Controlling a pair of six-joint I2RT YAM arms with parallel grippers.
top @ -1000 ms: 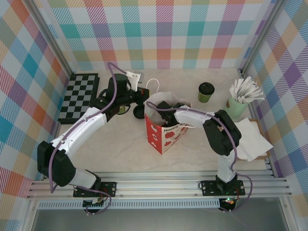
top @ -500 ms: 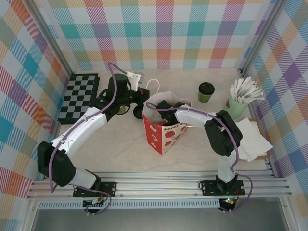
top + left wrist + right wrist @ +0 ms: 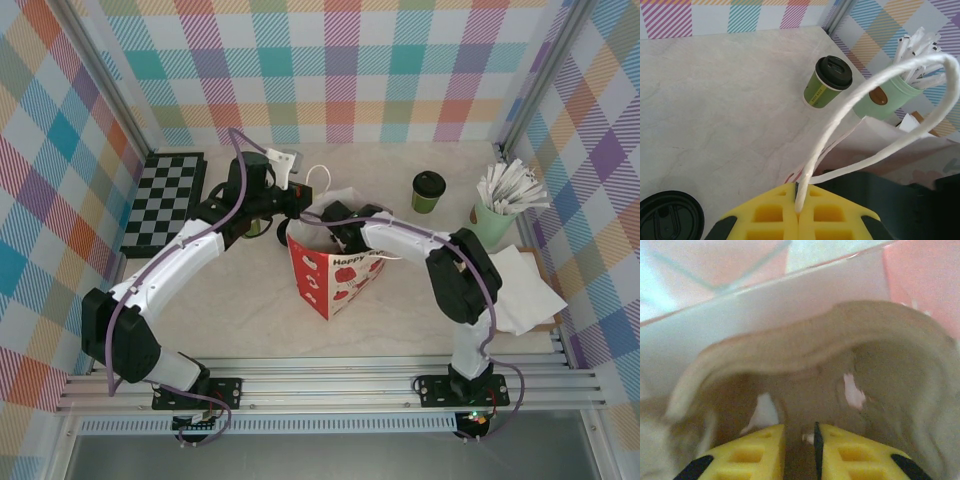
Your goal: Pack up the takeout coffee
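The takeout coffee, a small cup with a green band and a black lid, stands upright at the back right, apart from both grippers; it also shows in the left wrist view. A red-and-white paper bag stands mid-table, mouth up. My left gripper is shut on the bag's white rope handle, pinched at the fingertips. My right gripper reaches into the bag's mouth. In the right wrist view its gripper faces the brown inner wall with a narrow gap between the jaws.
A mint cup of white sticks stands right of the coffee, with white napkins in front of it. A checkerboard lies at back left. A loose black lid lies under the left gripper.
The bag has slid and leaned to the left. The left gripper stayed nearly still with the handle. The right gripper rose towards the bag's back rim.
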